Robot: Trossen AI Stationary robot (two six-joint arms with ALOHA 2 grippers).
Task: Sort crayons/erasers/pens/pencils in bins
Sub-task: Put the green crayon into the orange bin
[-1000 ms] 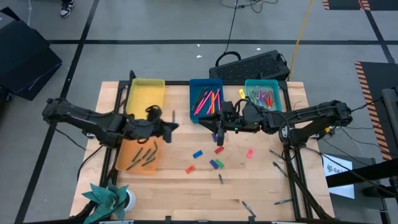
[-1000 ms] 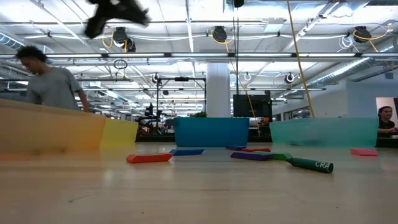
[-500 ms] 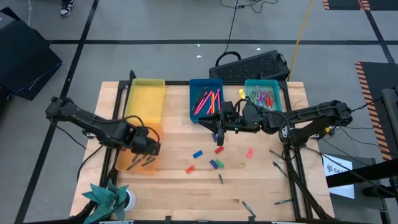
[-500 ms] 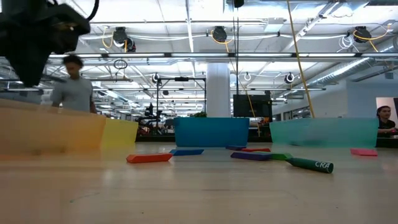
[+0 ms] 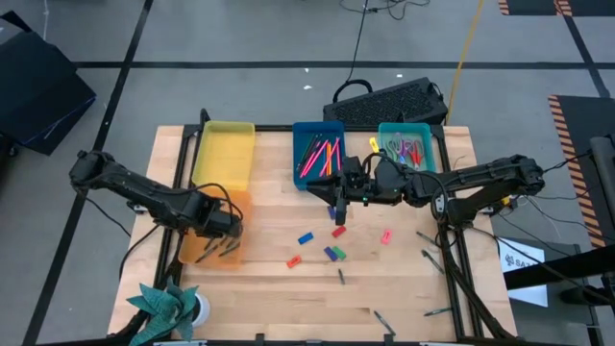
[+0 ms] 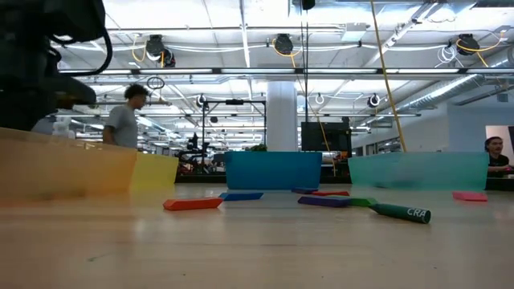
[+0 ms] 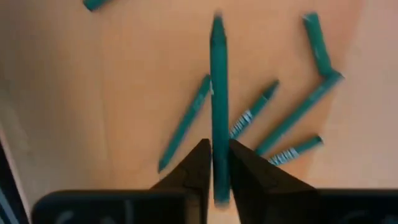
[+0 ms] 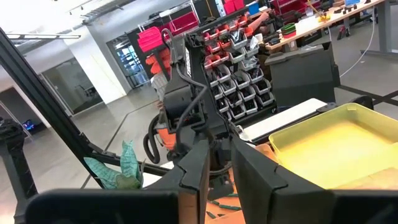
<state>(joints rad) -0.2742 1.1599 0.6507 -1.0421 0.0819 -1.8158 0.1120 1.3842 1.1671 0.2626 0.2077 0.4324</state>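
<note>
My left gripper (image 5: 227, 229) hangs over the translucent orange bin (image 5: 197, 252), shut on a green crayon (image 7: 217, 81). Several more green crayons (image 7: 292, 118) lie on the bin floor below it. The yellow bin (image 5: 224, 149), the blue bin (image 5: 318, 154) and the teal bin (image 5: 405, 146) stand along the far side. The erasers lie loose mid-table: red (image 5: 294, 260), blue (image 5: 306, 237) and pink (image 5: 385, 235). My right gripper (image 5: 336, 200) waits near the blue bin's front, its fingers close together with nothing seen between them. My left gripper pinches the green crayon's blunt end (image 7: 217, 134) between its two fingers. The crayon lies along the fingers, and its tip (image 7: 217, 25) sticks out past them. The fingers come from above, pointing down into the orange bin. The crayon hangs clear of the bin floor.
Dark sticks lie loose on the table's right and near parts (image 5: 430, 258), (image 5: 340, 276), (image 5: 382, 320). A green crayon (image 6: 400, 212) lies nearest the low camera. A black case (image 5: 389, 101) sits behind the bins, and a teal paper plant (image 5: 168, 306) stands at the near left corner.
My left gripper has swung from beside the yellow bin's near right corner toward the table's left and near edges. It has tipped to point down and come lower over the orange bin, and the crayon has stayed in its fingers. My right arm has kept still.
</note>
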